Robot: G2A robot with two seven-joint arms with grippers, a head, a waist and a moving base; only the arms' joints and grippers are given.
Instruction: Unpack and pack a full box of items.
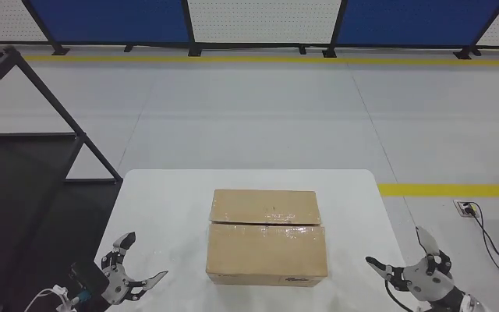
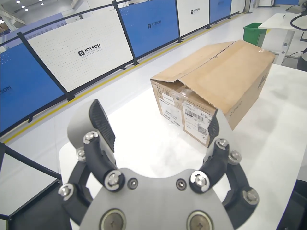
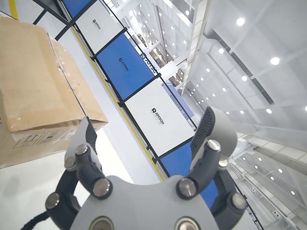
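Top view, box (image 1: 267, 238) between left tool (image 1: 148, 253), right tool (image 1: 394, 244)

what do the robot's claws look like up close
Both the left claw and right claw have a silver-grey metal base plate with round screws, black linkages, and two curved grey fingers lined with black ribbed pads. A black braided cable runs beside the right one.
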